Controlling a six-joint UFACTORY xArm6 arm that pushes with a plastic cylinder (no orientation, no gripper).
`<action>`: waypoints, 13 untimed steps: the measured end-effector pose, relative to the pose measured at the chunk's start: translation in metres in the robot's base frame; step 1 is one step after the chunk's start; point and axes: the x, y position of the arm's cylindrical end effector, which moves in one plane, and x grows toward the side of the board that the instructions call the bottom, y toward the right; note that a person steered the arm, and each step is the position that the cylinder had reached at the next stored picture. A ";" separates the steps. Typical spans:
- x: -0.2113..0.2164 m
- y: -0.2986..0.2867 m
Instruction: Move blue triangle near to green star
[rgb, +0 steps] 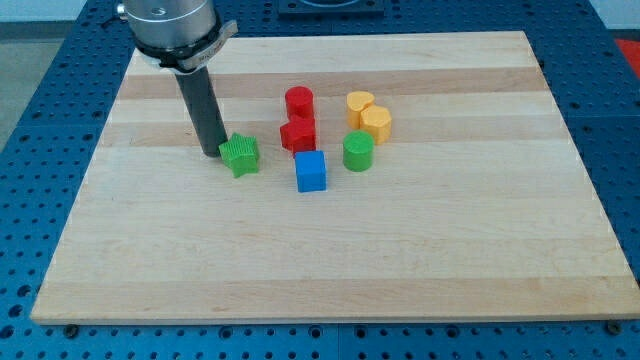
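Though I look for a brand, label or writing, no block and no part of the board carries any I can read. The green star (239, 155) is a bright green block with a ridged top and notched points, lying left of the cluster on the wooden board (330, 260). My tip (211, 153) rests on the board just to the star's left, touching or all but touching it; I cannot tell which. The rod has no fingers, so it opens on nothing and holds nothing.

No blue triangle can be made out. The only blue piece is a blue cube (311, 172), square-faced, near the middle of the board, to the right of the star and slightly nearer, apart from it.

Farther back, a red cylinder (299, 102) stands just behind a second, angular red block (298, 136), the two touching or nearly so. To their right a yellow block (360, 104) and another yellow block (377, 123) sit pressed together. A green cylinder (358, 151) stands just in front of them, to the right of the blue cube.
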 end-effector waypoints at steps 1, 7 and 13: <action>-0.003 -0.018; -0.166 -0.067; -0.121 -0.068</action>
